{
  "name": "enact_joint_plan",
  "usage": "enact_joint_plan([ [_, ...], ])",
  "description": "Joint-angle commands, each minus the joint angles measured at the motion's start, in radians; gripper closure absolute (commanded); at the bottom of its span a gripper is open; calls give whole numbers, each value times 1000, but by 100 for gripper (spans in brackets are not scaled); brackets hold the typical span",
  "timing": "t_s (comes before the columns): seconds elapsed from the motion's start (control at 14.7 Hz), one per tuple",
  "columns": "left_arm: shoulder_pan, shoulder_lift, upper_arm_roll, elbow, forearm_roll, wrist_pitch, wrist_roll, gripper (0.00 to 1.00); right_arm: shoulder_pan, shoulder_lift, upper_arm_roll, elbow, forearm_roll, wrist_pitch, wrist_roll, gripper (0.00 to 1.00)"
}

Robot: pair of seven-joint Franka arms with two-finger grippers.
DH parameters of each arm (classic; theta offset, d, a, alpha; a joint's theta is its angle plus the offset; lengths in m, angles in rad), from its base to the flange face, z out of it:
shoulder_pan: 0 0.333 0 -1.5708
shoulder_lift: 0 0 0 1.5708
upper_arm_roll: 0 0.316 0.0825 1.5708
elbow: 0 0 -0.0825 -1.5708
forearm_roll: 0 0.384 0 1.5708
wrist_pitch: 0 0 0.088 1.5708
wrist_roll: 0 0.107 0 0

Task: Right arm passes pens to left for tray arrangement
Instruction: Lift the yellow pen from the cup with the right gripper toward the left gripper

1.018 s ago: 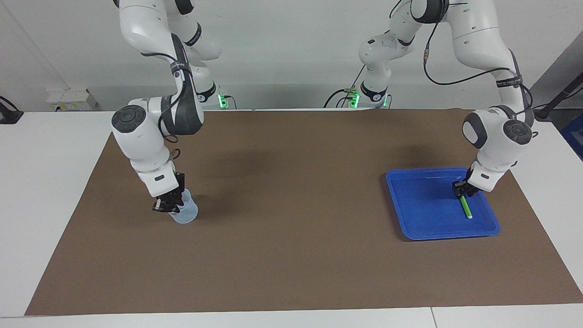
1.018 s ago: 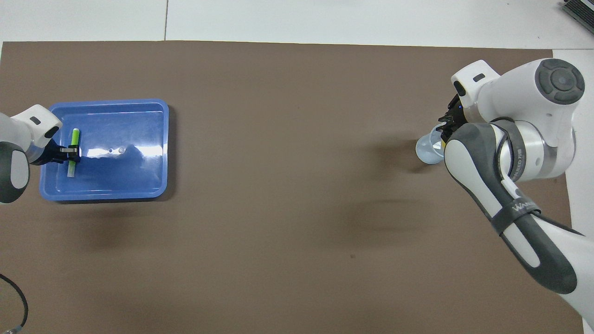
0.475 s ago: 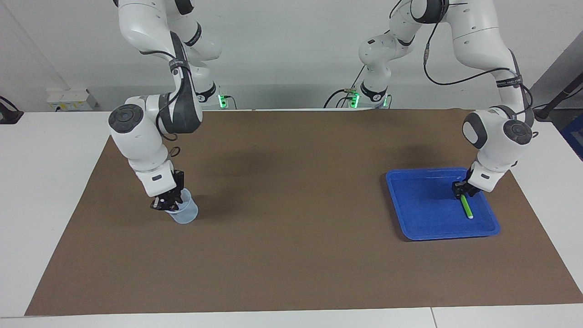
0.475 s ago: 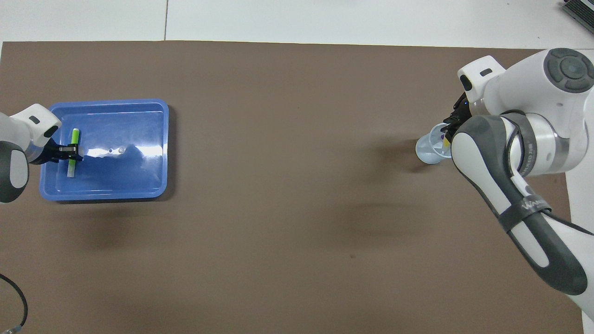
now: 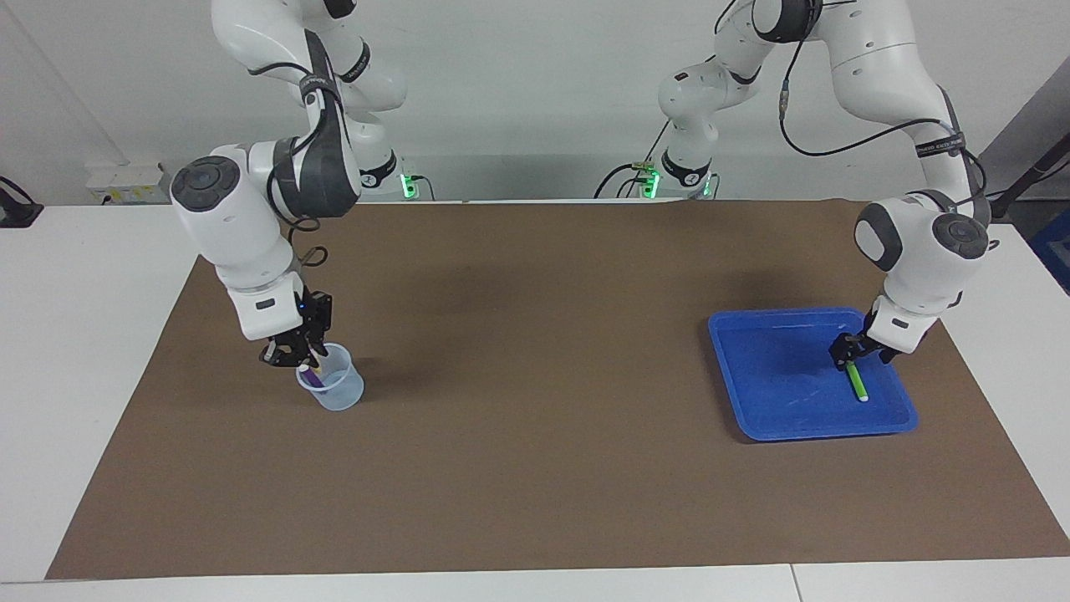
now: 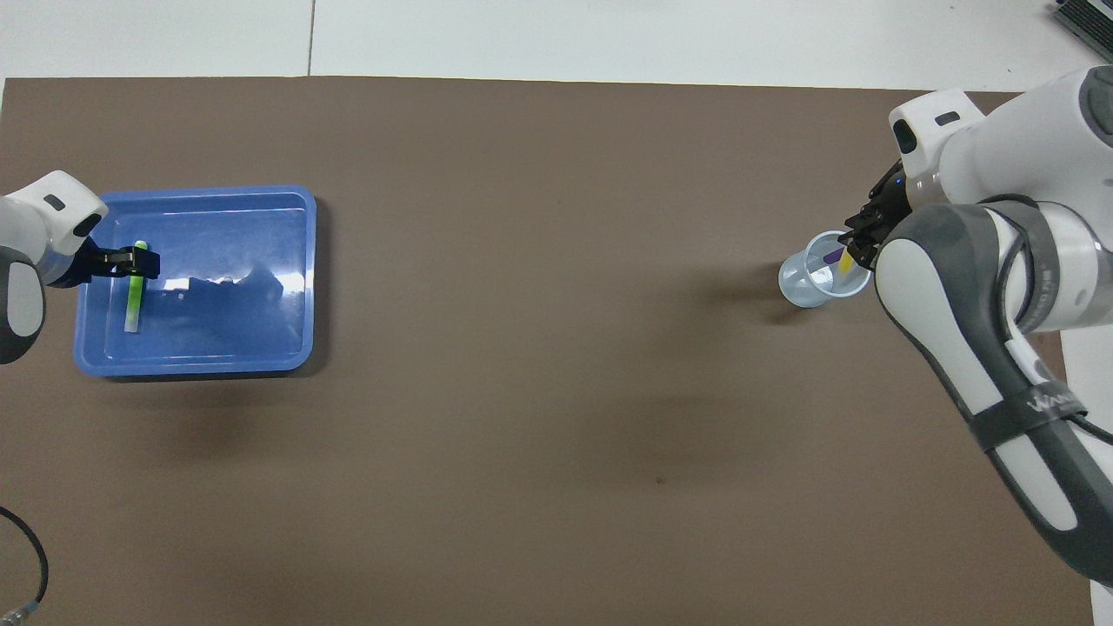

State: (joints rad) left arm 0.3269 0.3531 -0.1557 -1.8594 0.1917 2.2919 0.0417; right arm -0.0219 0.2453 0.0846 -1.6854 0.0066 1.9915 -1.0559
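In the cup (image 5: 333, 390), purple pen (image 5: 311, 378) half hidden, right claw (image 5: 288, 358) closed on yellow pen (image 6: 846, 263), left claw (image 5: 848, 351) spread over green pen (image 5: 857, 381).

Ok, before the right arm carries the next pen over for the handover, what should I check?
1. Green pen lying flat in the tray: ok.
2. Left claw free of the green pen's end: cannot tell.
3. Right claw shut on the yellow pen: ok.
4. Yellow pen lifted out of the cup: not ok, its lower end sits within the rim.
5. Purple pen left in the cup: ok.
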Motion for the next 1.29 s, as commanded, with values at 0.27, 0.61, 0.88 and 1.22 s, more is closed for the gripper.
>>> enact_joint_plan([
  [0.27,-11,-32,-30,37,-66,-113,15,7,-35,-72,12,6,58,-75,66,87],
  [0.61,-11,-66,-38,39,-194,-158,122,8,-35,-81,14,99,90,-187,141,87],
  [0.88,-11,-80,-42,40,-228,-160,167,8,-38,-78,14,150,185,-244,256,88],
  [1.22,6,-83,-44,60,-389,-186,349,8,-26,-77,15,147,303,-235,529,91],
])
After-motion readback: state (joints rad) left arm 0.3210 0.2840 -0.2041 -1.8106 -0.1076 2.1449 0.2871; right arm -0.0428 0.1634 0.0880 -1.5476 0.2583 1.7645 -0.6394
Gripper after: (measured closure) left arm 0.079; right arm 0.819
